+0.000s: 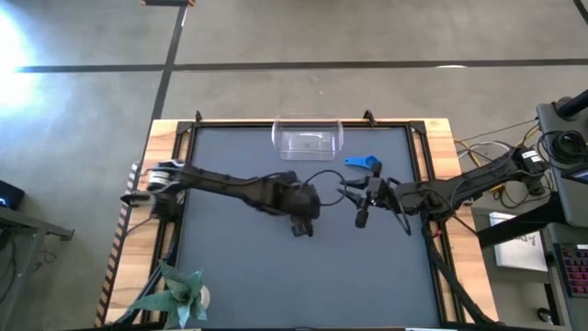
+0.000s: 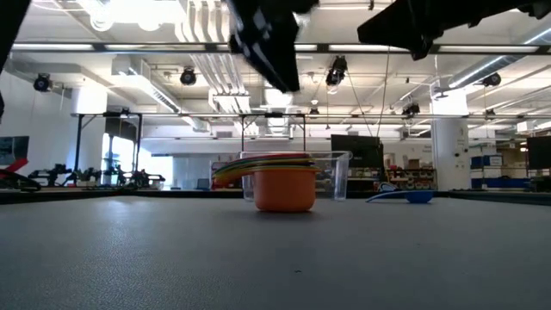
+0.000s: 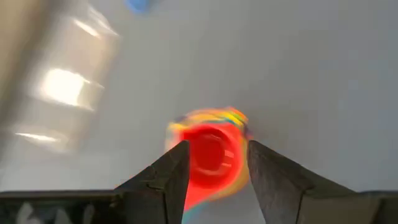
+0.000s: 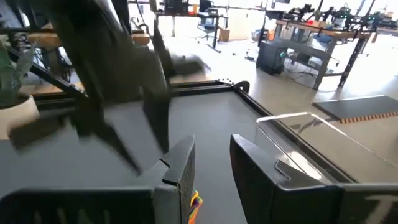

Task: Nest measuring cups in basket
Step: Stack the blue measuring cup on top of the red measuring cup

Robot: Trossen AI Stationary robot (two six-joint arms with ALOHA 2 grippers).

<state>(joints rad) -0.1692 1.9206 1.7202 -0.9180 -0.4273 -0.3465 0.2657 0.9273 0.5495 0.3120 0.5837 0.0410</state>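
A nested stack of measuring cups, orange lowest with coloured rims above it, stands on the table in front of the clear basket. From above it shows red inside. My left gripper hangs open well above the stack, its fingers either side of it in the left wrist view and hiding it in the high view. One blue cup lies apart, right of the basket. My right gripper, open, hovers just to the right.
A potted plant stands at the table's near left corner. The table has a raised black border. The two arms nearly meet over the middle of the table. Dark mat lies bare toward the near edge.
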